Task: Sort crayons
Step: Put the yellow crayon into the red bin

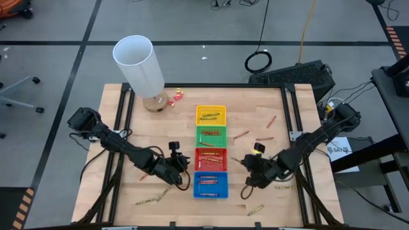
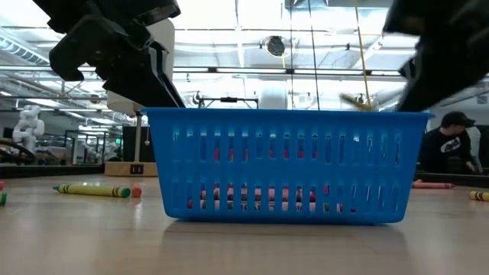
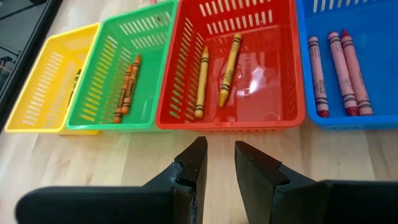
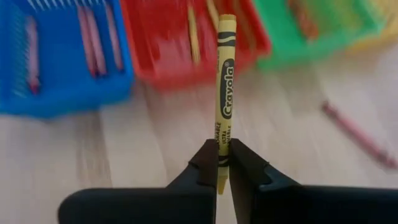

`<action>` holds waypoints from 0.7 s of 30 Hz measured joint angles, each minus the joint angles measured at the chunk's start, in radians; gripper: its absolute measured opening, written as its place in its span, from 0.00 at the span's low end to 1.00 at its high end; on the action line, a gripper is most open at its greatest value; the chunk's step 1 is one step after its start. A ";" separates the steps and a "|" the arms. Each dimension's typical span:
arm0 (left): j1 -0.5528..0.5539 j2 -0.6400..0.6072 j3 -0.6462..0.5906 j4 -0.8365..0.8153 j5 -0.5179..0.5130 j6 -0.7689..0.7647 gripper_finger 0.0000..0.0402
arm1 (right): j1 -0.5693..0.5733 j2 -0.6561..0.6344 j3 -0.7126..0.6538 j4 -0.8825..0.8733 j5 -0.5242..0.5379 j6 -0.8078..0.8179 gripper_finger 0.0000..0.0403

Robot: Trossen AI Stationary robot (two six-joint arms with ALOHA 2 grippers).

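Note:
Four trays stand in a row: yellow [image 1: 211,115], green [image 1: 211,136], red [image 1: 211,158] and blue [image 1: 211,184], each with a few crayons lying in it. My right gripper [image 4: 222,163] hovers right of the red and blue trays [image 1: 246,168], shut on a yellow crayon [image 4: 225,74]. My left gripper [image 3: 219,165] hangs left of the red tray [image 1: 185,171], pointing at it, open a little with nothing between its fingers. Loose crayons lie on the table, such as an olive one [image 1: 153,198] and a reddish one [image 1: 241,135]. My right gripper pinches the yellow crayon near its pointed end [image 4: 222,148] between the two fingers. The crayon runs along the fingers and sticks out forward past their tips, toward the red tray. A short stub [image 4: 221,179] shows behind the pinch. It is lifted clear of the table.
A tall white cylinder [image 1: 140,64] stands at the far left of the table, with small red and yellow bits [image 1: 176,96] by its base. More loose crayons lie near the front right [image 1: 255,209] and at the right [image 1: 271,120]. A person [image 2: 451,141] sits in the room beyond.

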 joint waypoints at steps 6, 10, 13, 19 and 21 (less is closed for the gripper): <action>0.000 0.000 0.000 0.000 0.000 -0.002 0.21 | 0.058 0.021 0.000 0.215 0.278 -0.091 0.01; 0.000 0.000 0.000 0.010 0.001 -0.006 0.21 | 0.063 0.045 0.000 0.368 0.311 -0.209 0.01; 0.000 0.000 -0.001 0.017 0.005 -0.007 0.21 | 0.063 0.058 0.000 0.461 0.334 -0.325 0.01; -0.001 0.000 0.000 0.017 0.009 -0.017 0.21 | 0.053 0.065 0.000 0.509 0.339 -0.423 0.01; -0.001 0.000 -0.001 0.017 0.009 -0.032 0.21 | 0.053 0.065 0.000 0.515 0.339 -0.451 0.01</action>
